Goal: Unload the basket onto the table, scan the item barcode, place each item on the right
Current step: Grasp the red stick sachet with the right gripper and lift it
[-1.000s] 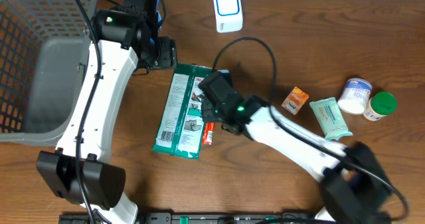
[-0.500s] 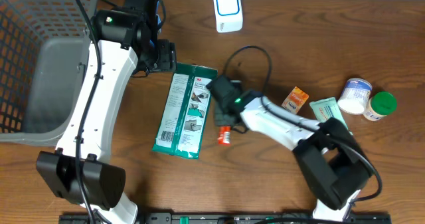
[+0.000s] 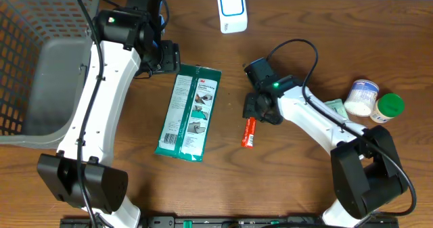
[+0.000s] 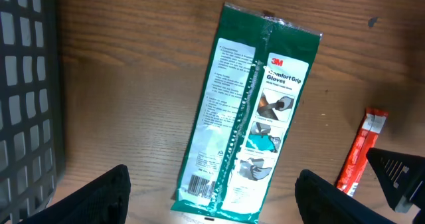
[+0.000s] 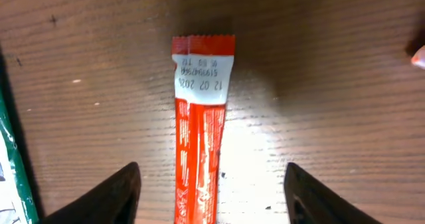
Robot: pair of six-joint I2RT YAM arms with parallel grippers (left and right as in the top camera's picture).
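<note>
A red sachet (image 3: 249, 132) lies flat on the wooden table, its white date-stamped end (image 5: 202, 74) pointing away from my right wrist. My right gripper (image 3: 259, 110) hovers over its upper end, open, with the sachet (image 5: 198, 151) lying loose between the two fingers and touching neither. A green glove package (image 3: 188, 113) lies left of it, with a barcode (image 4: 199, 184) at its near corner. My left gripper (image 3: 168, 57) stands open above the package's top end (image 4: 212, 207), holding nothing. The white-and-blue scanner (image 3: 231, 10) stands at the back edge.
A grey wire basket (image 3: 34, 59) fills the left side. At the right lie a pale green wipes pack (image 3: 335, 107), a white jar (image 3: 362, 96) and a green-lidded bottle (image 3: 389, 107). My right arm's cable (image 3: 298, 49) loops above the table.
My right gripper moved right, away from the green package, taking the red sachet along. It has opened and the sachet now lies loose on the table. The left arm stayed still.
</note>
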